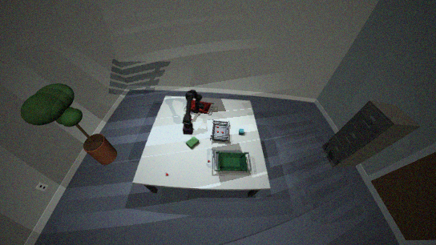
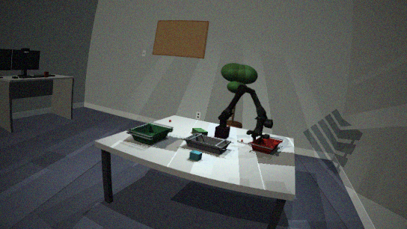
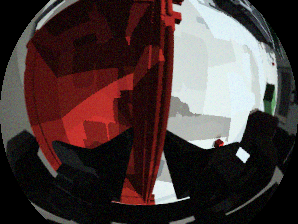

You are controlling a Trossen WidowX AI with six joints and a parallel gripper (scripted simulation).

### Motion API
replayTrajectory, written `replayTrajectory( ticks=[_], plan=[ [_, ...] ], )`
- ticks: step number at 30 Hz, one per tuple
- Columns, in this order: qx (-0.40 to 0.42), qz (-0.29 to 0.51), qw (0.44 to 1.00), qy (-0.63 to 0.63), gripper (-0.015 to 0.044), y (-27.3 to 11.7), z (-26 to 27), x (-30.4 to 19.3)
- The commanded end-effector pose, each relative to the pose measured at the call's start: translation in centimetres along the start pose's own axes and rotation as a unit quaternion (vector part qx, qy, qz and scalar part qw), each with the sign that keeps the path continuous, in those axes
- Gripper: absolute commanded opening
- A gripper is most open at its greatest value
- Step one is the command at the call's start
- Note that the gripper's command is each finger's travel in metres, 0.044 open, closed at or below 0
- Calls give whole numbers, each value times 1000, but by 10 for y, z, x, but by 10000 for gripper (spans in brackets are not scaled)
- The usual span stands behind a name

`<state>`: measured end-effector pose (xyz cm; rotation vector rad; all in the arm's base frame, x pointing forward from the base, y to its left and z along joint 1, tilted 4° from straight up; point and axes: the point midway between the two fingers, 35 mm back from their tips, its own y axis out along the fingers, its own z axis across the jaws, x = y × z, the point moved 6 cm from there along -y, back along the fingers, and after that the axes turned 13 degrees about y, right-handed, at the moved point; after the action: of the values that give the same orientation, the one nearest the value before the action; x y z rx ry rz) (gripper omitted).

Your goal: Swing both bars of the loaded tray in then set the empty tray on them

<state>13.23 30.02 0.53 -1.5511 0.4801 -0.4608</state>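
My gripper (image 1: 195, 107) (image 2: 257, 138) (image 3: 147, 131) is low over the red tray (image 1: 205, 106) (image 2: 268, 144) (image 3: 75, 110) at the back of the table. In the wrist view its two dark fingers are shut on the tray's upright side wall, one on each side. The grey tray (image 1: 220, 138) (image 2: 208, 144) stands in the middle of the table with small red blocks inside. How its wire bars lie is too small to tell.
A green tray (image 1: 231, 154) (image 2: 150, 132) stands near the front edge. A green block (image 1: 192, 142) (image 2: 200, 131) and a cyan block (image 1: 241, 131) (image 2: 195, 155) lie near the grey tray. Small red blocks (image 1: 167, 174) (image 3: 218, 143) lie loose on the table.
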Motion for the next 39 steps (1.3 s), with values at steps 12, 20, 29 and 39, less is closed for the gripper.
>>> replayTrajectory(
  ticks=[12,20,29,39],
  plan=[
    [-4,1,1000,2,53,1,-2,0],
    [-4,1,1000,2,0,-6,-1,0],
    [-4,1,1000,2,0,-68,1,0],
    [-4,1,1000,2,0,-80,-1,0]
  ],
)
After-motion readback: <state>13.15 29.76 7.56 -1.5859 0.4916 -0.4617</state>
